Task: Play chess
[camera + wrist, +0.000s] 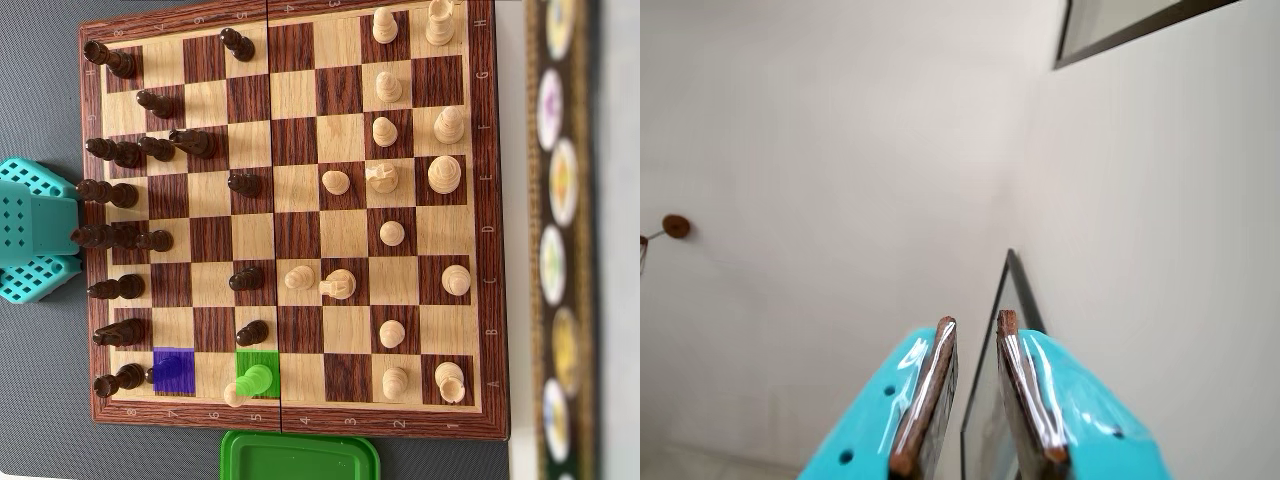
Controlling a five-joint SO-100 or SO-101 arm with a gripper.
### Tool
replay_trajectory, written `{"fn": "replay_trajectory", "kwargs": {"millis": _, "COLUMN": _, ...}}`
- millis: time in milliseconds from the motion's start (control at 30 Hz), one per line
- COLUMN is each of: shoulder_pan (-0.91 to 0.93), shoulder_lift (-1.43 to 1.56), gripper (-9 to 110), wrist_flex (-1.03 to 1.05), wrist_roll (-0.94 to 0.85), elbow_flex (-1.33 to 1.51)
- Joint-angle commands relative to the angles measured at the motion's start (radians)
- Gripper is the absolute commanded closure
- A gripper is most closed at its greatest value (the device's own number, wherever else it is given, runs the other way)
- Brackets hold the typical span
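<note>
A wooden chessboard fills the overhead view. Dark pieces stand mostly on its left side and light pieces mostly on its right. A purple patch marks a square at the lower left with a dark piece on it. A green patch marks a square nearby with a light piece on it. My teal arm sits off the board's left edge. In the wrist view my gripper points at a bare wall, its jaws a little apart with nothing between them. No board or piece shows in that view.
A green lidded box lies just below the board's bottom edge. A strip with round coloured patterns runs along the right. In the wrist view a dark-framed panel shows near the wall corner.
</note>
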Motion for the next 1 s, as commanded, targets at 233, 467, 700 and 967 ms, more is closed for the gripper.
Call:
{"fn": "replay_trajectory", "kwargs": {"millis": 233, "shoulder_pan": 0.000, "shoulder_lift": -0.005, "gripper": 93, "wrist_flex": -0.156, "wrist_roll": 0.008, "elbow_flex": 0.020}}
{"fn": "replay_trajectory", "kwargs": {"millis": 467, "shoulder_pan": -0.003, "shoulder_lift": -0.005, "gripper": 93, "wrist_flex": -0.156, "wrist_roll": 0.008, "elbow_flex": 0.020}}
{"fn": "replay_trajectory", "kwargs": {"millis": 700, "shoulder_pan": 0.002, "shoulder_lift": -0.005, "gripper": 93, "wrist_flex": -0.156, "wrist_roll": 0.008, "elbow_flex": 0.020}}
{"fn": "replay_trajectory", "kwargs": {"millis": 967, "shoulder_pan": 0.002, "shoulder_lift": -0.005, "gripper": 93, "wrist_flex": -0.156, "wrist_roll": 0.008, "elbow_flex": 0.020}}
